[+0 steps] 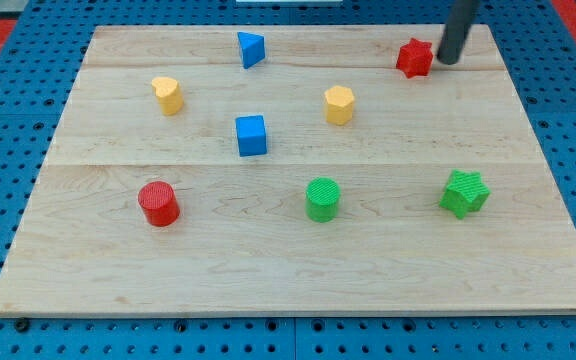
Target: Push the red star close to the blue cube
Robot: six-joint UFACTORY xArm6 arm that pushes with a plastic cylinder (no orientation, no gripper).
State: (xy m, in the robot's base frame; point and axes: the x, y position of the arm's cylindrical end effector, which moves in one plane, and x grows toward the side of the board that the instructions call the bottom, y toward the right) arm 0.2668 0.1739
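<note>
I have no claw to open or close, only my tip (448, 60), which is sitting just right of the red star (414, 58) on the worktop (268, 270), with the blue cube (251, 135) far off down-left, so nearly all the pushing is remaining.

Single dark rod, entering from the top edge of the view near the board's top right corner and running almost straight down, leaning slightly toward the left at its lower end. My tip (448, 60) resting on the board close to its top edge, well in from the right edge. Upper part of the rod cut off by the frame.
</note>
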